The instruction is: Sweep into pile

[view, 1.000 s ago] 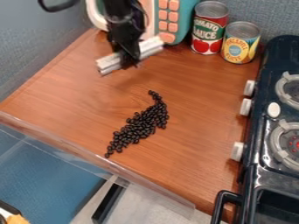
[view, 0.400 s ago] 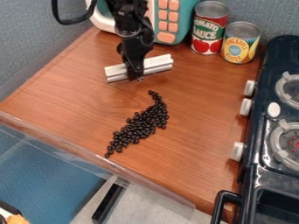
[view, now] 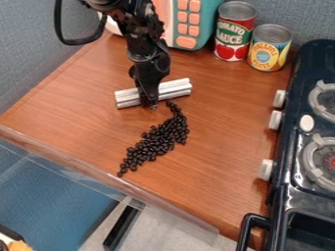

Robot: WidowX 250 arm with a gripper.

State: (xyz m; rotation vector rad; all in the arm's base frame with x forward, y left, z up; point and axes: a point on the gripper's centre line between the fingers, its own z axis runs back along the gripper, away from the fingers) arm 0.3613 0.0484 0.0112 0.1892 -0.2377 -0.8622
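On the wood-grain tabletop (view: 222, 132), a long streak of small shiny black beans (view: 157, 140) runs diagonally, and the black two-fingered hand (view: 152, 102)'s got a ridged white bar (view: 175, 88) gripped right near its middle.

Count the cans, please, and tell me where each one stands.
2: the red-labelled can beside the teal toy appliance, and the yellow-labelled can to its right, nearer the stove.

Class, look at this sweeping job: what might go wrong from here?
The shiny black beans trail almost to the brown wooden table's front edge, so a push that way might spill some.

The black gripper holds the ridged silver bar near its middle, so it might twist, letting beans slip past an end.
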